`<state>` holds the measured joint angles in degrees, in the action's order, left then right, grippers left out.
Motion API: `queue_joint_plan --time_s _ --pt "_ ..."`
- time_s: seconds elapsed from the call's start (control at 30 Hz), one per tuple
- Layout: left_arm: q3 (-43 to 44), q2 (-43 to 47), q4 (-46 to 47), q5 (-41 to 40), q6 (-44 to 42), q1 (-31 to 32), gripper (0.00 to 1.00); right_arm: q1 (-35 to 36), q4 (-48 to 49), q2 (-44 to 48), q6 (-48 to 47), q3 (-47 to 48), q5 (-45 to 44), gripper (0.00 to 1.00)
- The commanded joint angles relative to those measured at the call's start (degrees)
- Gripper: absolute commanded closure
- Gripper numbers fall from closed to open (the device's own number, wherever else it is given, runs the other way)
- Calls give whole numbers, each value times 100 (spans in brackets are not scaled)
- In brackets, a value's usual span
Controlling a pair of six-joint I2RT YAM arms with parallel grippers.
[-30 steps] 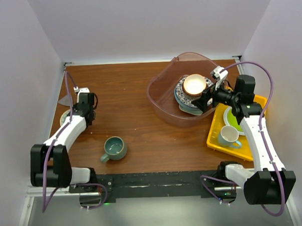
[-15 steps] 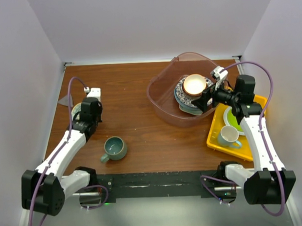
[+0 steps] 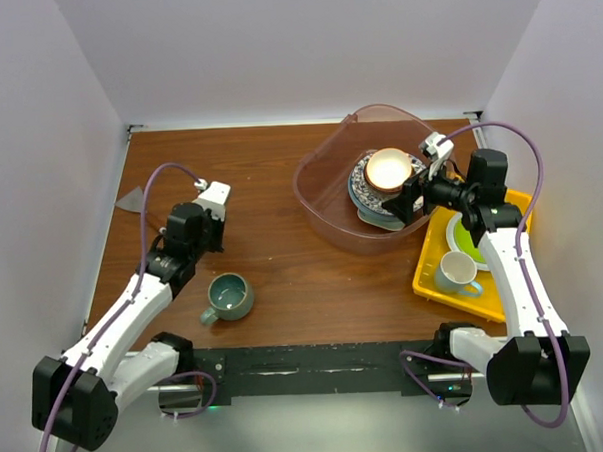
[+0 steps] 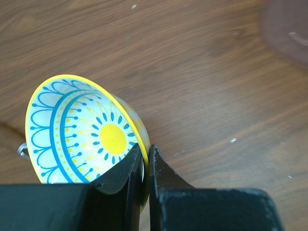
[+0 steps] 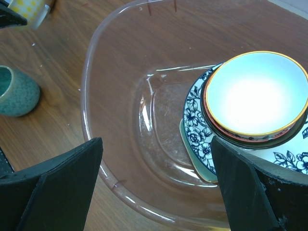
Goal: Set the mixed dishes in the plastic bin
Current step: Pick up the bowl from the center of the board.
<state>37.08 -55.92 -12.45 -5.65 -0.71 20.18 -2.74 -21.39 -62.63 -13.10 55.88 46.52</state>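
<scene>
My left gripper (image 4: pixel 146 149) is shut on the rim of a yellow bowl (image 4: pixel 82 132) with a teal and yellow sun pattern, held tilted above the wood. In the top view this gripper (image 3: pixel 196 234) is left of centre and hides the bowl. A grey-teal mug (image 3: pixel 228 296) stands just below it. The plastic bin (image 3: pixel 320 200) holds a stack: a mint dish (image 5: pixel 199 163), a blue-patterned plate (image 5: pixel 197 120) and a red bowl (image 5: pixel 255 94) with a white inside on top. My right gripper (image 5: pixel 156 142) hangs open over the bin's near right wall (image 3: pixel 412 196).
A yellow tray (image 3: pixel 429 270) at the right holds a lime-green plate (image 3: pixel 467 241) and a white mug (image 3: pixel 456 271). A small grey triangular piece (image 3: pixel 132 200) lies at the table's left edge. White walls close in on both sides.
My left arm has swung from the table's left edge rightward toward the middle, carrying the yellow bowl. The right arm and the bin's stack have not moved.
</scene>
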Motion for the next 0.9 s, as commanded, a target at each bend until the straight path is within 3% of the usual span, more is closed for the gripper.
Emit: queue_joint_plan --time_s 0.0,0.87 --pt "-52 310 717 539 -228 196 100 -25 170 -12 -87 64 217 2" --pt "-280 486 1087 1321 -491 1251 100 -25 -15 -144 -421 81 630 2"
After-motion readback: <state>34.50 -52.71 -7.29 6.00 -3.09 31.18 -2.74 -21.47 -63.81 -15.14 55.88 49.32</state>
